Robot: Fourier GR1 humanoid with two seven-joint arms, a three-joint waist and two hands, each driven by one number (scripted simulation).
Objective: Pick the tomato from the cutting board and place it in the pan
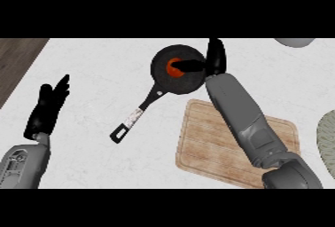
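Note:
A black frying pan (171,85) lies at the counter's top centre, its handle (135,116) pointing down-left. The red tomato (172,67) rests inside the pan. My right hand (215,55) hangs over the pan's right rim with its fingers straight and pointing away, and its thumb (192,66) reaches left across the tomato's right side. The wooden cutting board (216,146) lies below the pan with nothing on its visible part; my right forearm crosses it. My left hand (47,108) rests open at the left, fingers up.
A pale bowl (294,41) peeks in at the top right edge. A grey-green round object (327,137) shows at the right edge. A dark wooden surface (16,62) borders the counter at the top left.

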